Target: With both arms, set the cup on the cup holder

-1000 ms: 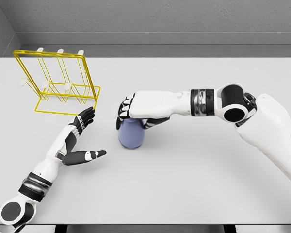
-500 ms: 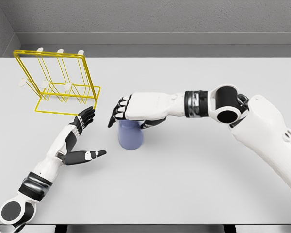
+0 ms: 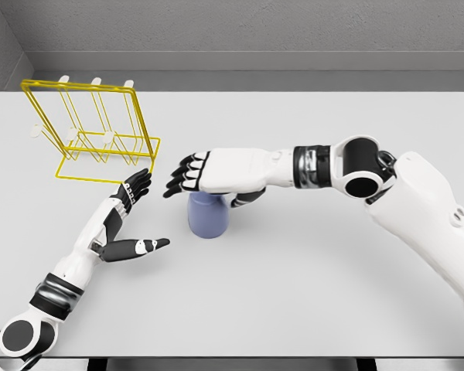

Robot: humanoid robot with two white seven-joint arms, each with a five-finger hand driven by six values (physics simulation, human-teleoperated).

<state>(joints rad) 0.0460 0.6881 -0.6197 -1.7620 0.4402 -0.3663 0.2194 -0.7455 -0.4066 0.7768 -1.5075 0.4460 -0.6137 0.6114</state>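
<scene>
the right hand [image 3: 209, 173] lies flat over the top of the cup [image 3: 209, 215], palm down, fingers [image 3: 179, 176] stretched out to the left past the cup's rim and thumb tucked behind on the right; it grips nothing. the cup is blue, standing near the middle of the table [image 3: 309, 294], with bare surface on all sides. the left hand [image 3: 126, 224] sits to the cup's left, well apart from it, fingers spread and thumb pointing toward the cup, holding nothing. just beyond its fingertips stands the yellow wire cup holder [image 3: 93, 131], close to the table's far left corner, its pegs [image 3: 96, 81] sticking up along the back. the near half and right side of the table are open.
</scene>
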